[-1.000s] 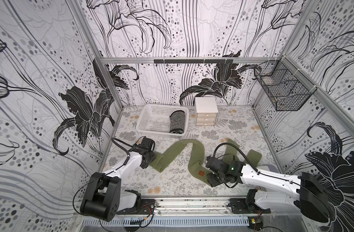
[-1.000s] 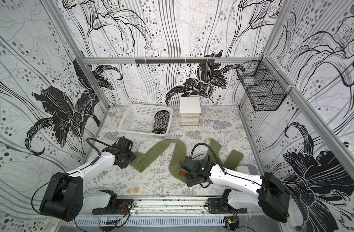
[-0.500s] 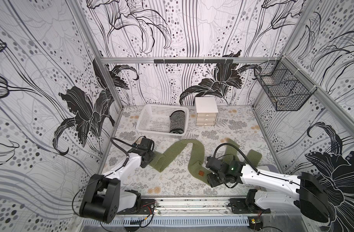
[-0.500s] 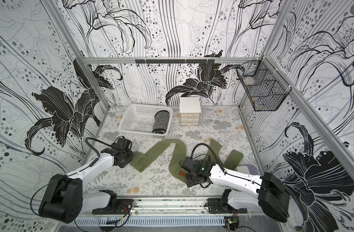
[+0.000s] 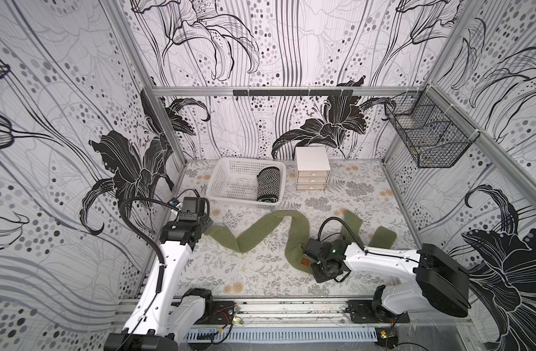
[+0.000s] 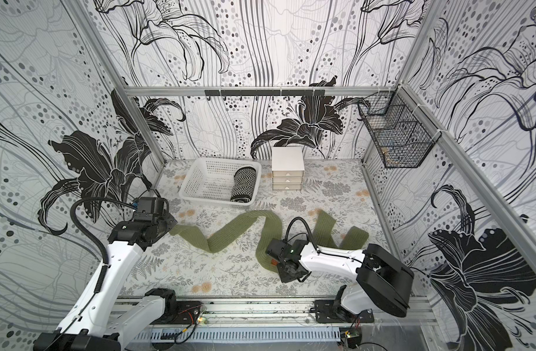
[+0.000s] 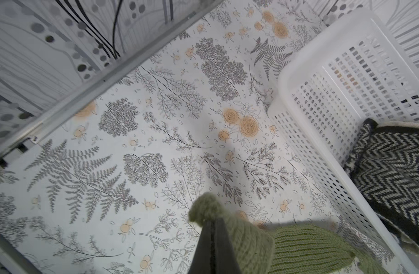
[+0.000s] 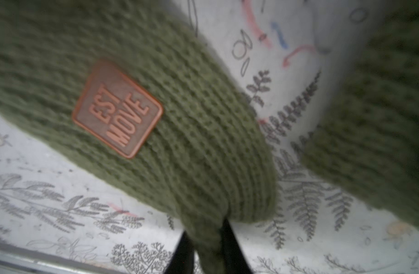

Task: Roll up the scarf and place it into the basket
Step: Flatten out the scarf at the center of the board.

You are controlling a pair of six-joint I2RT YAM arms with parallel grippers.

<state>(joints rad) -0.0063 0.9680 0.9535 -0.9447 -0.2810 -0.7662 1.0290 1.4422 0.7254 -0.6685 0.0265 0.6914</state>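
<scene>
since a second ago my left gripper has clamped shut and my right gripper has nearly closed, and the left has drawn one end of the scarf toward the side wall. in both top views the scarf snakes across the table in front of the basket. a chevron roll fills one side of the basket and the other is free. left wrist: my jaws pinch the lifted end, the basket wall just beside. right wrist: i nip the bend's edge near the label, anchoring it for straightening, i judge.
</scene>
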